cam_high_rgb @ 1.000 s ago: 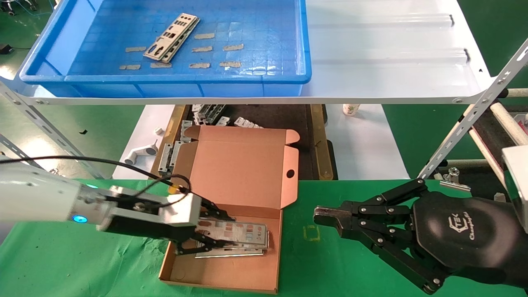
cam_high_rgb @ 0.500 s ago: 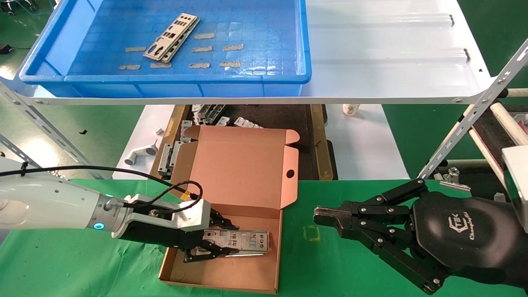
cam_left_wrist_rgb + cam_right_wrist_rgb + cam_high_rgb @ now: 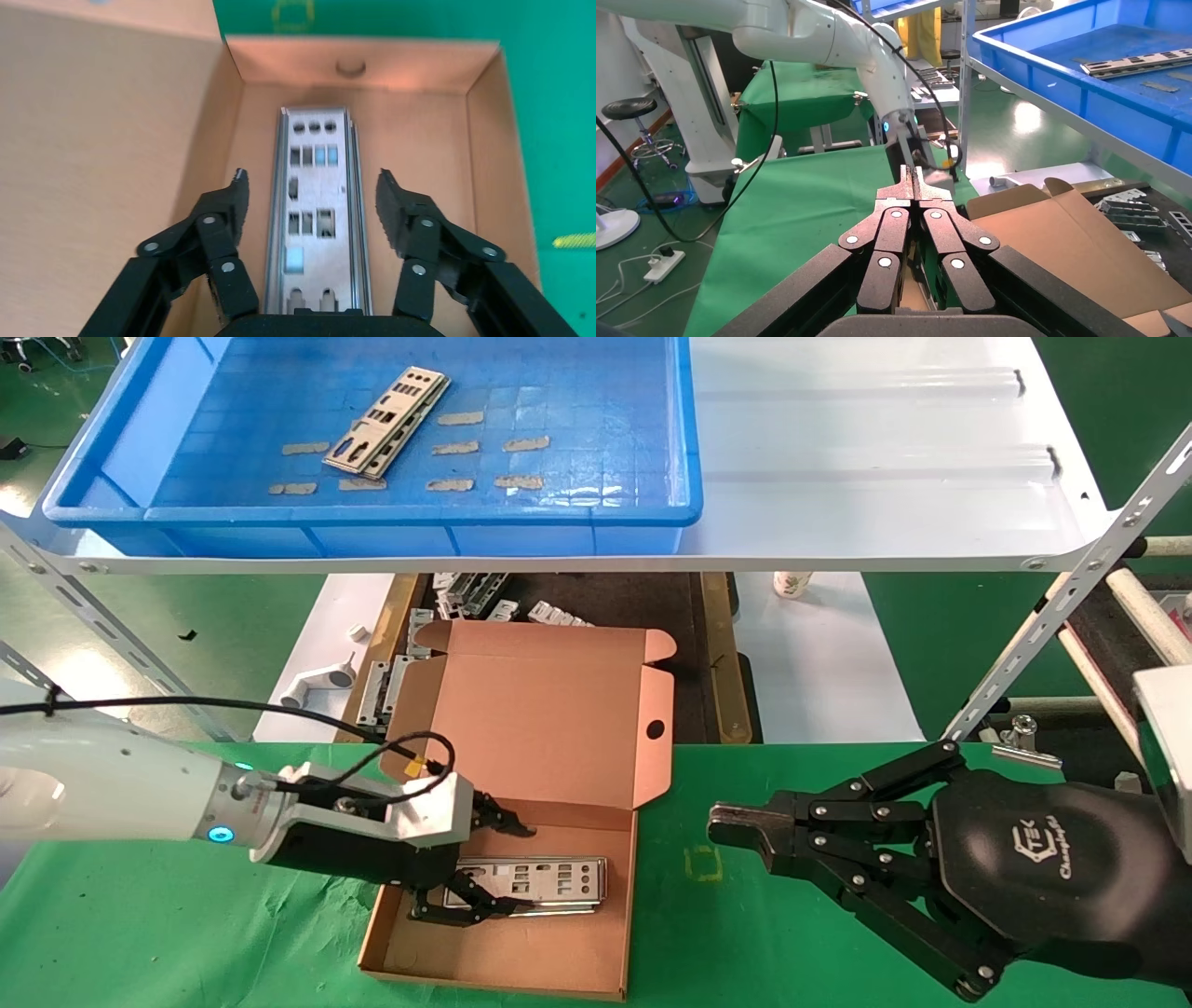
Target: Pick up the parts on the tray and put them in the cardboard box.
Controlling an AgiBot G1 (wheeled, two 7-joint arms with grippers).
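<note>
Hovering low inside the cardboard box (image 3: 521,933), left gripper (image 3: 484,873) with fingers spread wide and holding nothing, one each side of the stacked metal plates (image 3: 316,210) lying flat on the box floor, apparently just set down. More plates (image 3: 386,423) waiting in the blue tray (image 3: 372,528) on the shelf. Right gripper (image 3: 740,829) parked over the green cloth (image 3: 745,943), fingers pressed together, empty.

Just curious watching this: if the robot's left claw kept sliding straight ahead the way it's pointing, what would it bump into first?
Probably the cardboard box's far side wall. The left gripper, open, points along the silver part lying flat beneath it, toward that wall.
</note>
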